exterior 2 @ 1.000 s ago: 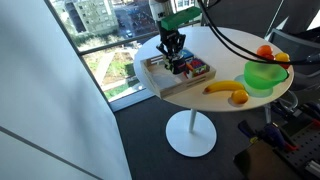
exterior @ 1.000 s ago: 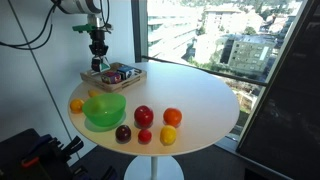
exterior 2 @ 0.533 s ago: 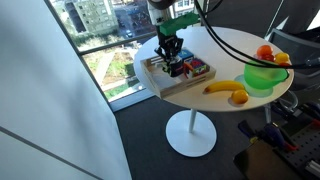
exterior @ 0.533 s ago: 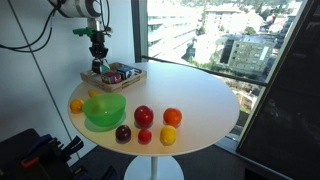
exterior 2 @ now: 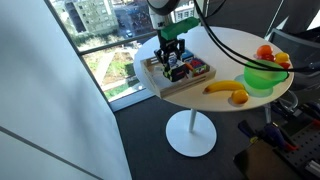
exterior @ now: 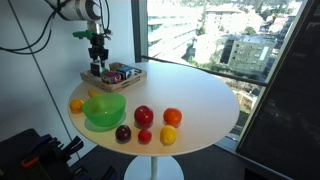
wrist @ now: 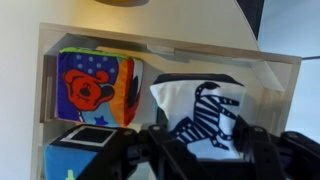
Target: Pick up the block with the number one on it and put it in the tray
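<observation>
My gripper (wrist: pixel 200 142) hangs over the tray (wrist: pixel 150 36), a shallow light-wood box at the table's edge. Its jaws are open and stand on either side of the block (wrist: pixel 200 112), a dark cube whose pale upper face shows a striped zebra. No number shows on it from here. The block is tilted inside the tray beside two colourful cubes. In both exterior views the gripper (exterior: pixel 97 62) (exterior 2: pixel 172 62) points straight down into the tray (exterior: pixel 126 85) (exterior 2: pixel 168 90).
A colourful cube with a red mouse (wrist: pixel 95 85) and a blue-black cube (wrist: pixel 85 152) crowd the tray. On the round white table (exterior: pixel 205 95) stand a green bowl (exterior: pixel 104 110), a red apple (exterior: pixel 144 116), an orange (exterior: pixel 173 117) and a banana (exterior 2: pixel 228 92). A window runs behind.
The jaws have spread around the block, which is still tilted between them and not yet settled in the tray. The arm has hardly moved.
</observation>
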